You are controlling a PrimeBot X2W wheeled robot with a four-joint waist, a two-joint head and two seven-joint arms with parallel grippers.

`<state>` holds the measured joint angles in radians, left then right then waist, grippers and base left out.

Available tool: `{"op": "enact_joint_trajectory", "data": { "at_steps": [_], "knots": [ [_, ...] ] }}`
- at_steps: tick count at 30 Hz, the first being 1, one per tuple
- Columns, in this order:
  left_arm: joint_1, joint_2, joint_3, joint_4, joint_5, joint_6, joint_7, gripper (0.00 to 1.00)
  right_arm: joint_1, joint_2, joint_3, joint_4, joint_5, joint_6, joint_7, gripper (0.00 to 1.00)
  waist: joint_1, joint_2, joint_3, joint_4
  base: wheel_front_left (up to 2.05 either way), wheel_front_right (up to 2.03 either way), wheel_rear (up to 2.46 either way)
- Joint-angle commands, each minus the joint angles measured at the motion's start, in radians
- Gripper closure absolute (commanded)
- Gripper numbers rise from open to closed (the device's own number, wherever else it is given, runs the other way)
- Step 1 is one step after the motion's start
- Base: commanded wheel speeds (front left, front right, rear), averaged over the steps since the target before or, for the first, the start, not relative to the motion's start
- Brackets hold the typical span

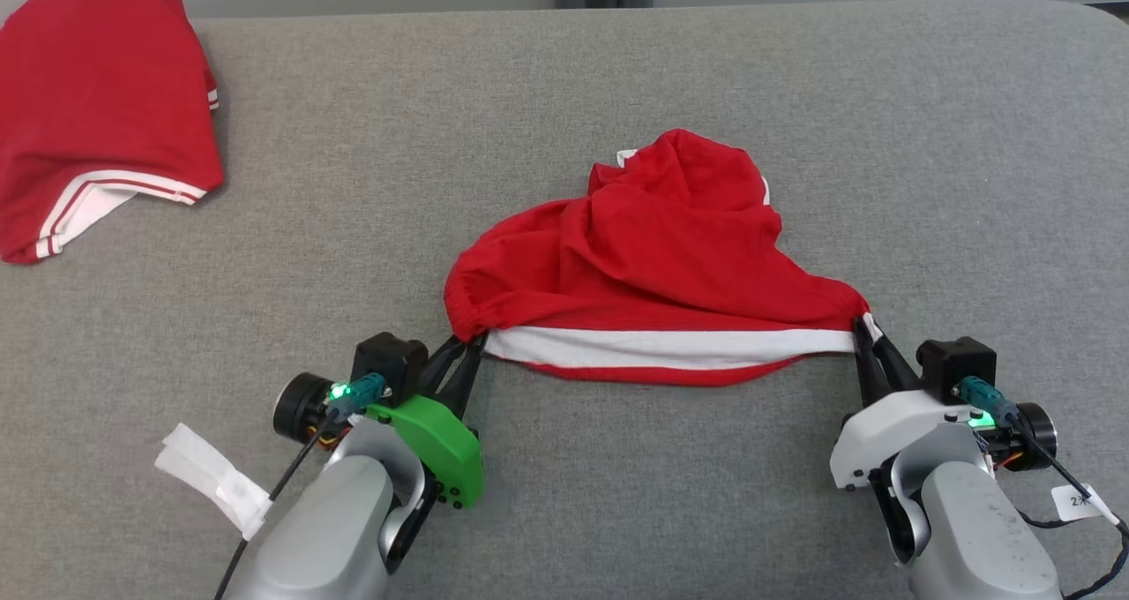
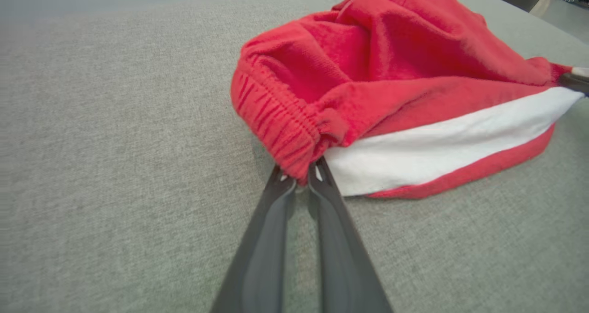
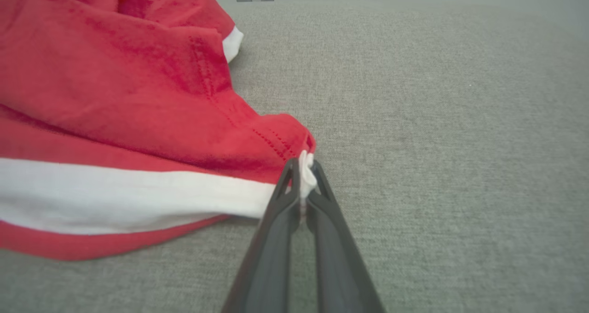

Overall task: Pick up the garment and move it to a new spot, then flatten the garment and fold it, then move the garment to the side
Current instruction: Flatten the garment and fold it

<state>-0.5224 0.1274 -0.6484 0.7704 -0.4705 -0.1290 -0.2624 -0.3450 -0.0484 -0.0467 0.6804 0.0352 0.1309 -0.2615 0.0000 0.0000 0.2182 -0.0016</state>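
The red garment (image 1: 653, 256) lies bunched in a loose heap on the grey fabric-covered table (image 1: 617, 62), with its white band (image 1: 670, 346) drawn fairly straight along the edge nearest the robot. At the garment's left end the left gripper (image 1: 470, 342) is clamped on the gathered elastic hem, and the ruched red cloth is caught between the tips of its dark fingers (image 2: 269, 239). At the garment's right end the right gripper (image 1: 860, 328) is pinched together on the corner where the white band ends, with a small fold of white cloth squeezed between its tips. A second red garment (image 1: 97, 115), folded and trimmed in white, lies well apart from the first, beyond it and to its left
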Motion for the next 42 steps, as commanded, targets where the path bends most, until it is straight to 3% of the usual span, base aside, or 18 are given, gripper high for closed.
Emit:
{"op": "enact_joint_trajectory", "data": {
  "at_steps": [1,10,17,24,30,36,42],
  "knots": [
    [0.012,0.013,0.016,-0.022,-0.003,-0.002,-0.003,1.00,-0.009,-0.004,0.003,-0.008,0.011,0.000,-0.004,1.00,0.0000,0.0000,-0.006,0.001,0.00,0.00,0.00],
    [0.060,0.051,0.119,-0.241,-0.021,-0.002,-0.003,1.00,0.023,-0.003,0.013,-0.184,0.056,0.000,-0.004,1.00,0.0000,0.0000,-0.099,-0.008,0.00,0.00,0.00],
    [0.117,0.105,0.160,-0.490,-0.106,-0.002,0.000,1.00,0.077,-0.004,0.022,-0.477,0.086,0.000,0.004,1.00,0.0000,0.0000,-0.229,-0.022,0.00,0.00,0.00],
    [0.107,0.197,0.215,-0.840,-0.242,0.011,0.142,1.00,0.148,-0.003,0.005,-0.861,0.097,0.000,0.101,1.00,0.0000,0.0000,-0.282,-0.037,0.00,0.00,0.00],
    [0.064,0.286,0.252,-1.061,-0.261,0.055,0.291,1.00,0.188,-0.003,-0.008,-1.084,0.101,0.000,0.193,1.00,0.0000,0.0000,-0.284,-0.049,0.00,0.00,0.00],
    [0.028,0.294,0.242,-1.106,-0.299,0.076,0.379,1.00,0.199,-0.003,0.004,-1.115,0.101,0.000,0.245,1.00,0.0000,0.0000,-0.251,-0.059,0.00,0.00,0.00],
    [-0.069,0.269,0.232,-1.005,-0.332,0.064,0.429,1.00,0.067,-0.008,0.046,-0.972,0.072,0.000,0.248,1.00,0.0000,0.0000,-0.148,-0.087,0.00,0.00,0.00]
  ]
}}
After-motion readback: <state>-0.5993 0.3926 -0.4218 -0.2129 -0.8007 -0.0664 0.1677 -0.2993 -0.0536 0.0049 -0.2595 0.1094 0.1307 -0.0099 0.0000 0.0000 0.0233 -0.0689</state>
